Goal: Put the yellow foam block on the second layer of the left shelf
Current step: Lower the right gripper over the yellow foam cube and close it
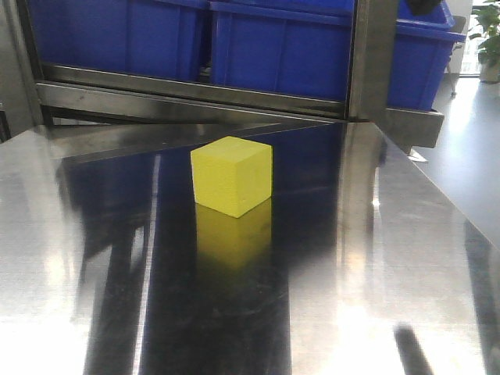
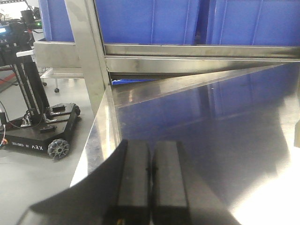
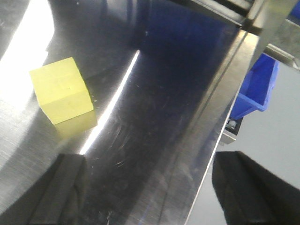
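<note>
Yellow foam block (image 1: 231, 176) sits loose on the slick counter (image 1: 375, 273), so the wide-spread right hand (image 3: 150, 161) might shove it away, while the left hand (image 2: 151, 146) is pinched empty.

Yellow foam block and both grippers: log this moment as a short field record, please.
block: yellow foam block, resting on the steel tabletop, untouched
shelf: front rail behind the block, blue bins above the rail
left gripper: shut, empty, near the table's left edge
right gripper: open, empty, block ahead and outside its fingers
task state: block not yet picked up
</note>
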